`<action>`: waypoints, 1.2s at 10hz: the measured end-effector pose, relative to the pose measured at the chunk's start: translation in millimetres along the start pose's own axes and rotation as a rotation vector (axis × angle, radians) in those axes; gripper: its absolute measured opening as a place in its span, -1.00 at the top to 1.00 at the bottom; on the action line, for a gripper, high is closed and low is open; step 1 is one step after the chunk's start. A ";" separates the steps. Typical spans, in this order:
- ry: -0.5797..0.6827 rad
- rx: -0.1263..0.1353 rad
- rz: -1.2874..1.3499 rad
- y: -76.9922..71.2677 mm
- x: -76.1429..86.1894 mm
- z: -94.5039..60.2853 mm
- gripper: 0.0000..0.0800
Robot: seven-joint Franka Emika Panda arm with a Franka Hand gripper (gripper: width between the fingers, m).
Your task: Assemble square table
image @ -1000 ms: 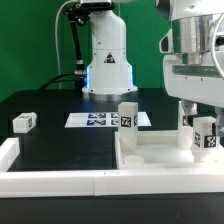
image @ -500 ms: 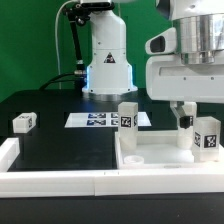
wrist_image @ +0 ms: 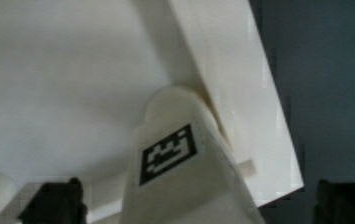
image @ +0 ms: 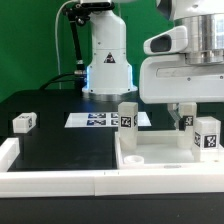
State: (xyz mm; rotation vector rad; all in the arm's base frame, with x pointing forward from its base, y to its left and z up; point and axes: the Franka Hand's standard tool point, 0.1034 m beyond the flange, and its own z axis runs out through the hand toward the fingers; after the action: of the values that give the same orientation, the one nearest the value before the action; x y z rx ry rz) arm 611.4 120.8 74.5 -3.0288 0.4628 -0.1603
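Gripper (wrist_image: 200,205) was open, dark fingertips (wrist_image: 58,200) wide apart with a white tagged leg (wrist_image: 177,150) between them, touching neither, nothing gripped; leg sat on the white panel (wrist_image: 67,80) beside its raised rim. In the exterior view the gripper (image: 185,115) hung low over the far right part of the panel (image: 160,157), just beside the right leg (image: 207,135), which stood upright on the panel, tag facing the camera. Second leg (image: 128,115) stood upright at the panel's far left corner. Third leg (image: 23,122) lay loose on the black table (image: 60,145), well apart, at the exterior view's left. Marker board (image: 100,119) lay flat behind, near the robot base (image: 108,65). Low white wall (image: 50,182) ran along the table's front edge
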 end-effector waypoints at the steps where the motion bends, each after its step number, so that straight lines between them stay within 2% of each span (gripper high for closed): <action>1: 0.001 -0.002 -0.071 2.0 1.1 -0.1 -0.62; 3: 0.008 -0.019 -0.208 1.7 1.7 -0.3 -0.62; 6: 0.010 -0.024 -0.224 2.2 2.2 -0.5 -0.59; 8: 0.010 -0.024 -0.224 2.2 2.2 -0.5 0.28; 12: 0.010 -0.023 -0.196 2.5 2.3 -0.5 0.28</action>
State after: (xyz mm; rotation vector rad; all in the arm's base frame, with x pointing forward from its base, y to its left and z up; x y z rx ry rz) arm 612.9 117.7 75.0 -3.0931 0.1682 -0.1829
